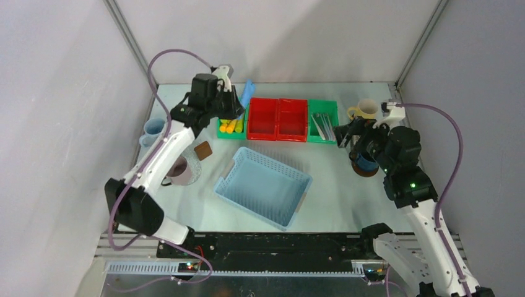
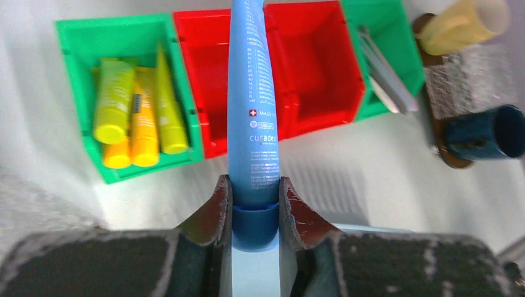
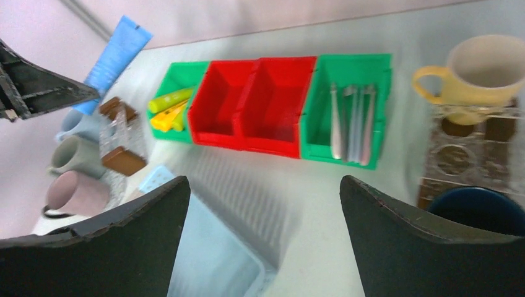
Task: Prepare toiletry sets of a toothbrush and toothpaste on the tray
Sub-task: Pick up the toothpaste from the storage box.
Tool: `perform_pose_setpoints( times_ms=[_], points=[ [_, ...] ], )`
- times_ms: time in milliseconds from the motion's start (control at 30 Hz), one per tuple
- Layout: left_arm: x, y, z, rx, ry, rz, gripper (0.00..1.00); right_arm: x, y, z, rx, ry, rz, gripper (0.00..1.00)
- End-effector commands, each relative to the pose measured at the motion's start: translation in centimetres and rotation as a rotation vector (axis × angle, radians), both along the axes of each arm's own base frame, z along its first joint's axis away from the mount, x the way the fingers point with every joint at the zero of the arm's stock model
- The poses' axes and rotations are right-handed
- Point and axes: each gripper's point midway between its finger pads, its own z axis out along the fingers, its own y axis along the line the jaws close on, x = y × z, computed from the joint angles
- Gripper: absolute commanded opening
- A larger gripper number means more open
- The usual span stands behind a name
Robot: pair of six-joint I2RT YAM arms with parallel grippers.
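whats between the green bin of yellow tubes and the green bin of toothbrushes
Two red bins, side by side and both empty; clearest in the right wrist view.

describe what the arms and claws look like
The left arm and right arm have white links and black joints, each with a looping purple cable. The left claw and right claw have two dark, scuffed, tapering fingers.

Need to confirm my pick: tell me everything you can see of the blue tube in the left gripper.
The blue tube is slim, glossy plastic, with white print reading "curade" and a darker blue cap. The left gripper is shut on it at the cap end, holding it in the air, crimped end pointing away.
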Motion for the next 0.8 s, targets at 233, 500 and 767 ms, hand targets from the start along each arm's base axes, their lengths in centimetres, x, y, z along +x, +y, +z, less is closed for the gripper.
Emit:
perform_pose_setpoints(
  times_ms=[233, 500, 767],
  points=[
    [-7.4, -6.9, 7.9, -0.454, -0.247, -0.277, 0.00, 0.5, 7.6, 4.7, 0.226, -0.082, 0.256, 0.91],
    [-13.1, -9.4, 10.5, -0.647, -0.301, -0.462, 0.00, 0.1, 11.3, 8.4, 0.401, -0.145, 0.442, 0.90],
    [-17.5, -11.6, 12.3, -0.771, -0.316, -0.613, 0.00, -0.6, 13.8, 12.0, 0.570, -0.205, 0.595, 0.90]
  ],
)
